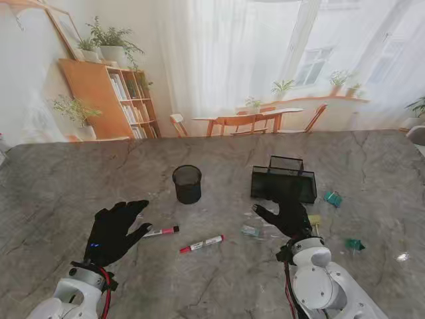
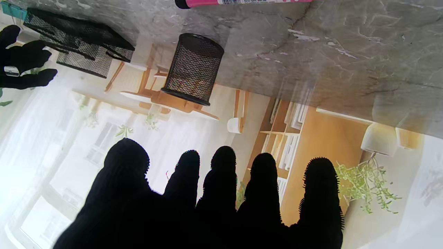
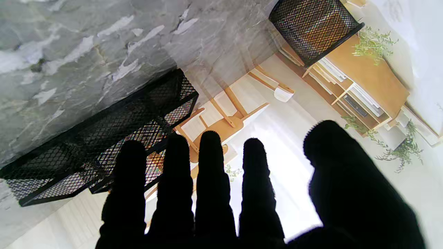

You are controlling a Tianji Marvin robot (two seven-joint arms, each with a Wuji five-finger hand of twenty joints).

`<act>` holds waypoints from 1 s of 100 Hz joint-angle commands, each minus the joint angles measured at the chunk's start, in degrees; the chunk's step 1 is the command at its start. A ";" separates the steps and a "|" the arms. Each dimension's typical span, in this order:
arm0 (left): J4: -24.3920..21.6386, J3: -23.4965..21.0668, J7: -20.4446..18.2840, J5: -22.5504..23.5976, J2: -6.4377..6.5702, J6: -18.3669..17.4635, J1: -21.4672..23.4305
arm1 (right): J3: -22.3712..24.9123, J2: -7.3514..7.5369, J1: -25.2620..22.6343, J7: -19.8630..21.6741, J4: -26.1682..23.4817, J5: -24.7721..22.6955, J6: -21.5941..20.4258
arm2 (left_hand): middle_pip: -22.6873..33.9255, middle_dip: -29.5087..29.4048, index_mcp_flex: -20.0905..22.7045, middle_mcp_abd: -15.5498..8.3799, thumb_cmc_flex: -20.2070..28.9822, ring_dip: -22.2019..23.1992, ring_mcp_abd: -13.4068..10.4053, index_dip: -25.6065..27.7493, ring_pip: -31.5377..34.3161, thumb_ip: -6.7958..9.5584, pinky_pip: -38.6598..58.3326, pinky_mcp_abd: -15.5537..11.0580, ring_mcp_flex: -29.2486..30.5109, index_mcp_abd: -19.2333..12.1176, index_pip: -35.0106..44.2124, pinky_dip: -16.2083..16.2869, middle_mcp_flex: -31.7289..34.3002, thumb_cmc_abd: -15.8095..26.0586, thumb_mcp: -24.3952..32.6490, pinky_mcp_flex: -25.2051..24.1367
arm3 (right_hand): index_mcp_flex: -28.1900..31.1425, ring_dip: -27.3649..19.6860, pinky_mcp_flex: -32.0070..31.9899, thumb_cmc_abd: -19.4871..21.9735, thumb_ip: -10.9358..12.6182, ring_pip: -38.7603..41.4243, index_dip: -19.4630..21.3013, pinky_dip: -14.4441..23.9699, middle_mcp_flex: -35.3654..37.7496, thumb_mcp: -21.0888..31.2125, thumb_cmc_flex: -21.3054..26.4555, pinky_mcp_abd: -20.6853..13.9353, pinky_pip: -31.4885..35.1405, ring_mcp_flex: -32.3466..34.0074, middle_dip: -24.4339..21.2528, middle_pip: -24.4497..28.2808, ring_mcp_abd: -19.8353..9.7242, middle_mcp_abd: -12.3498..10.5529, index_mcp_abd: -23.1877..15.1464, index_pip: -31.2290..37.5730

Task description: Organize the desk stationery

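Both hands hold nothing, fingers spread: left hand [image 1: 114,231] beside a pink marker [image 1: 161,231], right hand [image 1: 287,215] hiding part of the mesh tray [image 1: 283,184]. Mesh cup [image 1: 187,184] contents can't be made out. Red marker [image 1: 201,244] lies on the desk [image 1: 60,193].

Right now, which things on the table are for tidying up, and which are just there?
For tidying: red-capped white marker, pink marker, round black mesh pen cup, rectangular black mesh desk organizer, teal binder clips.

Just there: grey marble table; the printed room backdrop.
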 commanded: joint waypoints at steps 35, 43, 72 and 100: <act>-0.60 0.04 1.29 0.35 -0.14 -0.26 1.31 | 0.09 -0.06 -0.42 0.17 0.36 0.21 -0.84 | -0.19 0.56 1.18 -0.21 0.35 0.43 0.20 0.74 0.45 -3.70 0.71 0.13 1.36 -0.58 -0.12 1.36 0.47 3.98 -0.73 -0.33 | 1.30 1.12 -0.67 1.05 1.58 -0.46 -0.90 1.44 0.44 -1.54 -0.30 0.49 -0.85 0.40 0.88 -1.59 -0.42 0.09 -0.70 0.32; -0.60 -0.04 1.55 0.46 -0.16 -0.44 1.40 | 0.02 -0.08 -0.31 0.08 0.45 0.25 -0.86 | -0.19 0.55 1.20 -0.24 0.28 0.43 0.21 0.74 0.43 -3.71 0.70 0.20 1.32 -0.62 -0.11 1.36 0.48 4.01 -0.75 -0.34 | 1.36 1.12 -0.72 1.00 1.59 -0.48 -0.89 1.49 0.37 -1.50 -0.22 0.46 -0.90 0.34 0.90 -1.61 -0.30 0.08 -0.68 0.35; -0.60 -0.07 1.17 0.60 -0.08 -0.51 1.31 | -0.34 0.00 0.15 0.56 0.84 0.35 -0.94 | -0.19 0.57 1.18 -0.15 0.44 0.48 0.27 0.75 0.48 -3.70 0.76 0.06 1.40 -0.57 -0.11 1.39 0.46 3.92 -0.71 -0.29 | 1.32 1.14 -0.71 1.04 1.59 -0.45 -0.89 1.68 0.46 -1.49 -0.29 0.49 -0.94 0.33 0.97 -1.58 -0.25 0.11 -0.72 0.36; -0.55 0.65 -0.61 1.95 0.36 -0.53 0.26 | -0.30 -0.09 -0.02 0.29 0.82 0.60 -0.95 | 0.20 0.82 1.83 -0.07 1.17 0.58 0.16 0.86 0.60 -3.68 0.80 -0.04 1.49 0.30 0.16 1.40 1.09 2.95 -0.61 -0.33 | 1.58 1.18 -0.64 1.01 1.59 -0.35 -0.83 1.81 0.52 -1.48 -0.27 0.49 -0.92 0.44 1.04 -1.52 -0.28 0.12 -0.62 0.50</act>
